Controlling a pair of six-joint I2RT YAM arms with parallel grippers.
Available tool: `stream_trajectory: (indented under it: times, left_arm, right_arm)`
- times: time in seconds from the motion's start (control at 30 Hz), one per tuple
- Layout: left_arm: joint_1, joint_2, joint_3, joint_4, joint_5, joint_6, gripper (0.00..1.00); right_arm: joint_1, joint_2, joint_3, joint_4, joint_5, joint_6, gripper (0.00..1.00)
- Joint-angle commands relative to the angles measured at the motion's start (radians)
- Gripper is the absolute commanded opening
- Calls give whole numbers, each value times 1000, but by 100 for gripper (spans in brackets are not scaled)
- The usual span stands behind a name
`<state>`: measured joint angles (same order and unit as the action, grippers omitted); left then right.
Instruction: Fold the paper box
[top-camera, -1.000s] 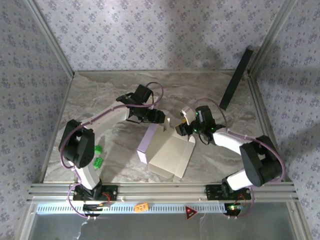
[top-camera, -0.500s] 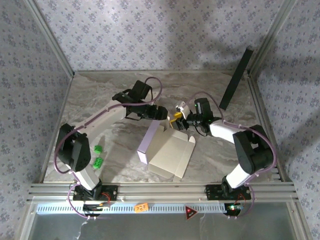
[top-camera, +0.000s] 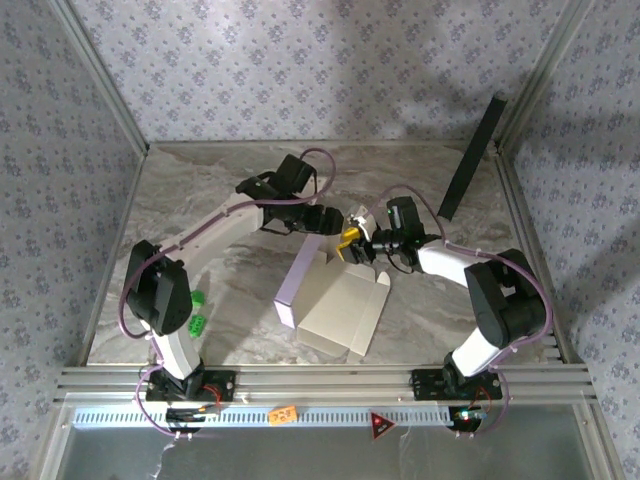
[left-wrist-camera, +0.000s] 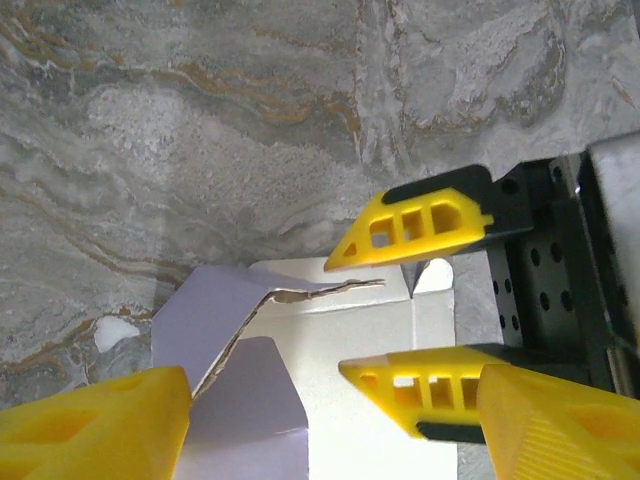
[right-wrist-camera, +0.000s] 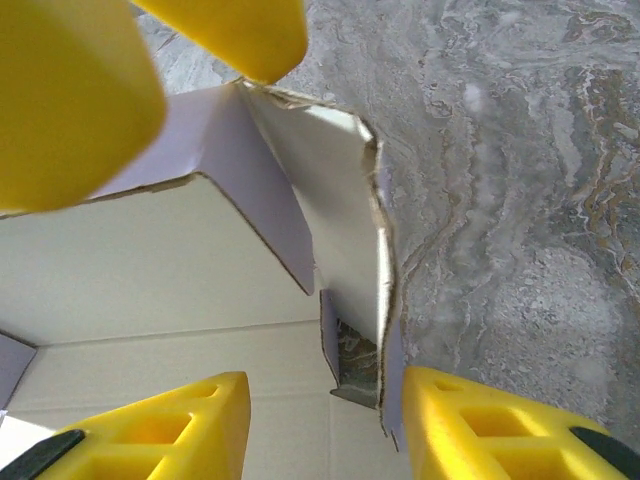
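Hands, two, left wide, right part open: left hand (left-wrist-camera: 330, 400) at the one paper box (top-camera: 340, 305), right hand (right-wrist-camera: 325, 385) astride its flap (right-wrist-camera: 345, 240).

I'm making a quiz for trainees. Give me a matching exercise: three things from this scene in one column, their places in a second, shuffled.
Things:
1 box
2 green blocks
3 black panel

Places:
A far right corner, standing tilted
B centre
C near left

Pairs: 1-B; 2-C; 3-A
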<state>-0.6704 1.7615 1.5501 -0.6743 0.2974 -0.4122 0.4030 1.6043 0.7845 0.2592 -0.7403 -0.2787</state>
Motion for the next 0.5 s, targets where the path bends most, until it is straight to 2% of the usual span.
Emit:
stream_trajectory:
  times: [0.0,0.1,0.27,0.47]
  left_arm:
    - [-9,10,27,-65,-45,-4,77]
    - [-14,-19,20,-74,-61,2,77]
    - [-12,-64,-17,-112,-114,22,78]
    - [-11,-94,-74,-106,-118,23,77]
  right_arm:
    - [15,5,25,1,43,15,45]
    - [26,6,30,30,109,49,44]
    - [41,33,53,40,142,63,38]
    - [47,52,58,46,190,76,33]
